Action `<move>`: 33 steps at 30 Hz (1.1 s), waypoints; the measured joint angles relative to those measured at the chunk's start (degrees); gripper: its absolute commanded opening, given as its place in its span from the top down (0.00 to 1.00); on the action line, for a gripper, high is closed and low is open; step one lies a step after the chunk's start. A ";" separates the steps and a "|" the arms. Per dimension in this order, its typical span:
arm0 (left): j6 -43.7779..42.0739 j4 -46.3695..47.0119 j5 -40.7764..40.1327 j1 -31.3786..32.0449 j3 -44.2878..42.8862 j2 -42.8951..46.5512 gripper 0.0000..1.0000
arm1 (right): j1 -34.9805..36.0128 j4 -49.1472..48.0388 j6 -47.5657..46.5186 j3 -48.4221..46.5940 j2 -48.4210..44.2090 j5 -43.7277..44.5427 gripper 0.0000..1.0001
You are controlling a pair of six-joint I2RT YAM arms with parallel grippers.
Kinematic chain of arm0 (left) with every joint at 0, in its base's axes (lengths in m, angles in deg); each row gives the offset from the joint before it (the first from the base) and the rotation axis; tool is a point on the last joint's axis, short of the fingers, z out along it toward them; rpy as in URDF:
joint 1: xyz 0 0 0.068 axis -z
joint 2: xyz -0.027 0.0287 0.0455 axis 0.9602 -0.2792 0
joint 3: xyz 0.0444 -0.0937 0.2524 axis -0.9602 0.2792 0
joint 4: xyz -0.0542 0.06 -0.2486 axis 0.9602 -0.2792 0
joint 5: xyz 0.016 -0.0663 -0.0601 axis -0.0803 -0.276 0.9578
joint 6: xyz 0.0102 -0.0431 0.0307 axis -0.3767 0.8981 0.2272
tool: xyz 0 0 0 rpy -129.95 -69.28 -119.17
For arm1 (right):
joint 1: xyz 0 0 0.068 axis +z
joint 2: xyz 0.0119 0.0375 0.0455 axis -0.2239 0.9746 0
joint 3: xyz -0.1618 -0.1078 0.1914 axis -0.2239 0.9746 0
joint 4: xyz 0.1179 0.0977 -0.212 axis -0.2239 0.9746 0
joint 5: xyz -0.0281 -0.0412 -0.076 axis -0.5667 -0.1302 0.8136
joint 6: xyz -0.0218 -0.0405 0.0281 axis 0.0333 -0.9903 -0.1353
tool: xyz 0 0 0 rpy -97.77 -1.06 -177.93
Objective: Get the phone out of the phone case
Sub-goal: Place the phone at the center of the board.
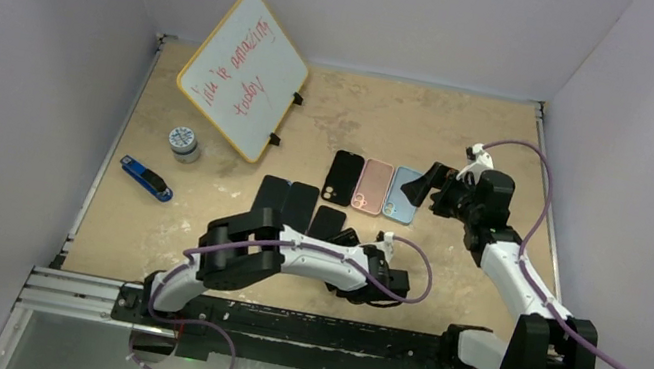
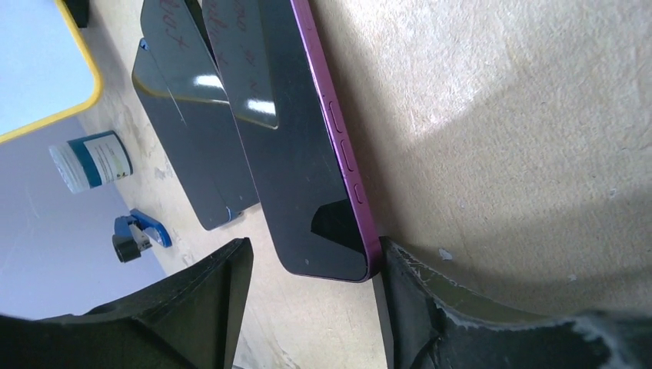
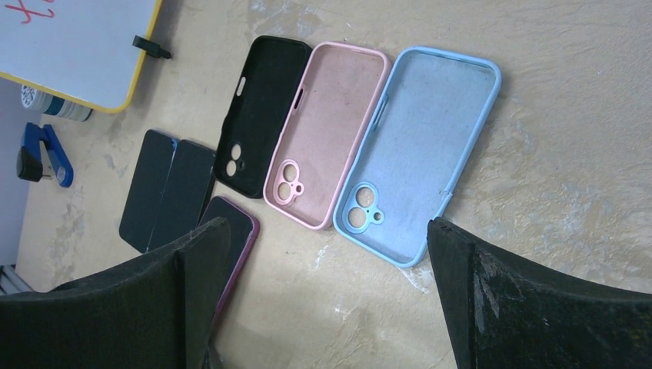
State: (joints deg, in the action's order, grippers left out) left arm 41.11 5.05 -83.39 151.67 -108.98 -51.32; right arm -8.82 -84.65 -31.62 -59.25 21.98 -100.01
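The purple phone is lying bare on the table near the empty cases, the left gripper standing open astride its end and the right gripper hanging open above them, so extraction is looking finished, calling next for a clean lift away.

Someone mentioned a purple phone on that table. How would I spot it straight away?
Start at the row of three empty cases in the middle of the table: black, pink, blue. Just nearer than the black case lie three dark-screened phones; the purple phone is the rightmost, between the left arm's fingers. Only it has a purple edge.
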 measured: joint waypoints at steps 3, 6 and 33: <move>-0.87 1.38 0.66 -0.52 0.46 0.79 0.36 | 0.09 0.00 0.00 0.13 -0.26 0.00 0.01; -2.29 4.15 2.47 -1.42 1.36 2.25 0.31 | 0.13 0.00 0.00 0.17 -0.26 -0.02 0.01; -6.08 27.32 15.15 -12.57 8.15 9.84 0.28 | 0.37 0.00 0.00 0.20 -0.26 0.00 0.01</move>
State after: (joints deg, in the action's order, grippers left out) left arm 35.04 32.37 -68.25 139.11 -100.82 -41.49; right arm -8.45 -84.65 -31.62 -59.06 21.72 -100.01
